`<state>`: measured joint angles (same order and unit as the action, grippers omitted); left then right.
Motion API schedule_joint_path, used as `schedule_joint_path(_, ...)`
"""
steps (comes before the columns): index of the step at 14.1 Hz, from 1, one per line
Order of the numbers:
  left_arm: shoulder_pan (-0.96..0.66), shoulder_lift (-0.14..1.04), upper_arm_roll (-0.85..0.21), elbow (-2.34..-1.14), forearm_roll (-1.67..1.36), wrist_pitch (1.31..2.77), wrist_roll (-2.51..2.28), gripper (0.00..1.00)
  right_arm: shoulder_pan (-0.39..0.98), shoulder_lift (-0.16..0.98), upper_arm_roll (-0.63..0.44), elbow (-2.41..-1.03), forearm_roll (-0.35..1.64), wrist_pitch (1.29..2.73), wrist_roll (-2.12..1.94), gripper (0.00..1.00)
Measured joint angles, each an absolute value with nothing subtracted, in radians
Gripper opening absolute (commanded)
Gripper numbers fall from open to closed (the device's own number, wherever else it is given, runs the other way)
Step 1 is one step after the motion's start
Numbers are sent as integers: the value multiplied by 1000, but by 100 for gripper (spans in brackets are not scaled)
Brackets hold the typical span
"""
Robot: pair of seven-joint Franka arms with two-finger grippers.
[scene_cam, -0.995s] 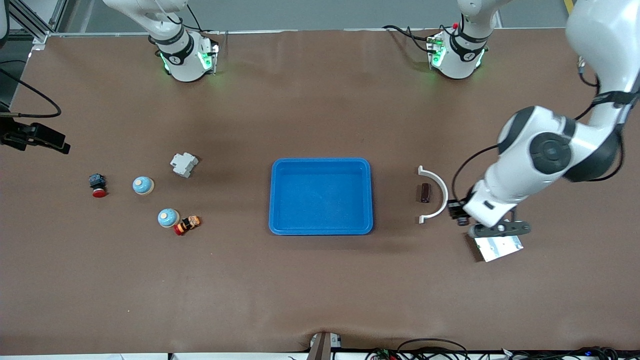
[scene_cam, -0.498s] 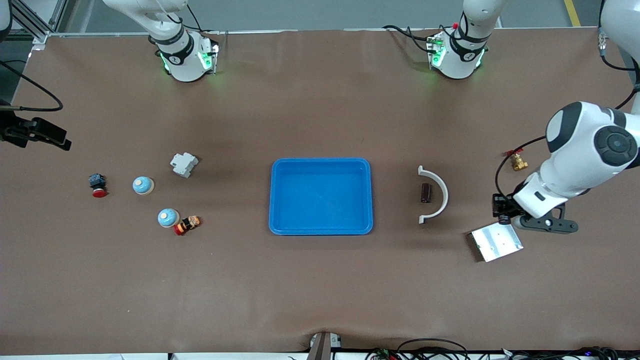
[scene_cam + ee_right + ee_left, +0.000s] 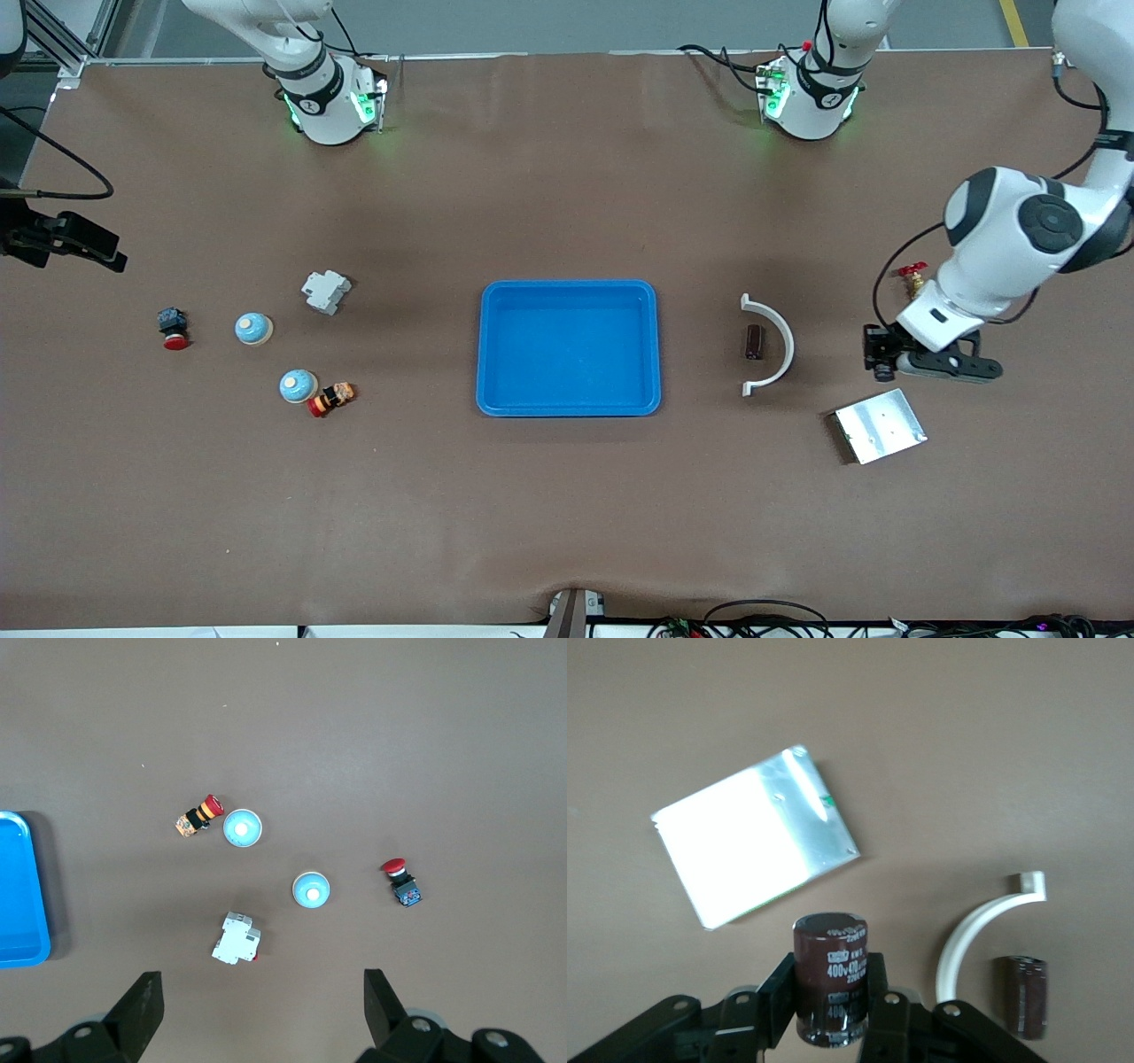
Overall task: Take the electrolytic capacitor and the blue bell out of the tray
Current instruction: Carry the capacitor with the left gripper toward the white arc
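A capacitor [image 3: 829, 979] stands gripped in the left claw [image 3: 831, 1010], up over the tabletop [image 3: 567, 514] between a metal plate [image 3: 880, 425] and a brass valve [image 3: 912, 279]. A second capacitor [image 3: 754, 341] lies inside a white arc [image 3: 780, 341] toward the tray [image 3: 483, 354]. The right claw [image 3: 261, 1010] hangs wide open above two bells [image 3: 242, 827], a breaker [image 3: 236, 938] and push-buttons [image 3: 403, 884].
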<state>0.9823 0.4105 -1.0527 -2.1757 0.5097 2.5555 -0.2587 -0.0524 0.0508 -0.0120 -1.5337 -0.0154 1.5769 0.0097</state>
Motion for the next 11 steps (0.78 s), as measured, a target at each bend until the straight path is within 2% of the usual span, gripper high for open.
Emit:
schedule_joint_path(2, 983, 392, -1053, -2250, 535, 2651, -314, 0, -53, 51, -14, -1534, -15, 1581, 10, 100)
schedule_joint_path(4, 983, 391, -1052, -2286, 624, 2682, -411, 0, -53, 51, -15, -1534, -15, 1590, 10, 100)
schedule_joint_path(8, 982, 439, -1042, -2304, 801, 2675, -558, 0, -54, 50, -17, -1529, -15, 1603, 2, 100)
schedule_joint_path(11, 961, 506, -1020, -2298, 819, 2615, -570, 0, -54, 50, -17, -1534, -2, 1630, 2, 100)
